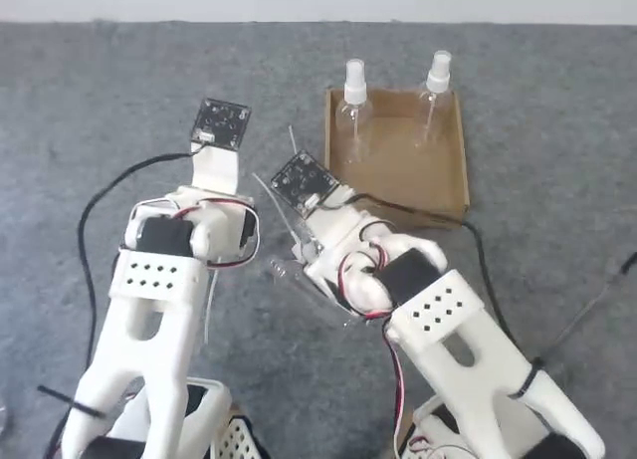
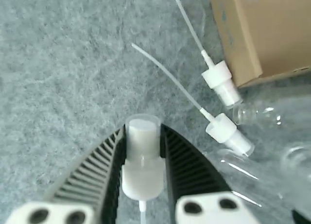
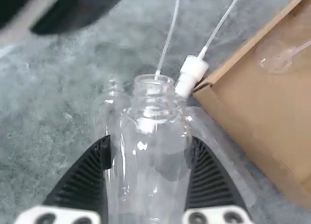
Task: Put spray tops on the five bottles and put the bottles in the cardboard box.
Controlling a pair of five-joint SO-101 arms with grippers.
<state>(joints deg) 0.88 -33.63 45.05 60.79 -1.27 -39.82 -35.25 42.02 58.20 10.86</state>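
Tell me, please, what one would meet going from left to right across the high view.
Left arm → clear bottle in the right gripper → left spray-topped bottle → right spray-topped bottle → cardboard box's right wall.

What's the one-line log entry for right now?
left gripper: shut on spray top | right gripper: shut on bottle | cardboard box: two capped bottles standing inside | loose spray tops: two beside box

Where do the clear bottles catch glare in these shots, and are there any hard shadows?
Right wrist view: white glints run down the bottle clamped in the right gripper. Left wrist view: streaks of glare on the loose bottles lying beside the cardboard box. High view: soft even light, only faint shadows on the grey mat.
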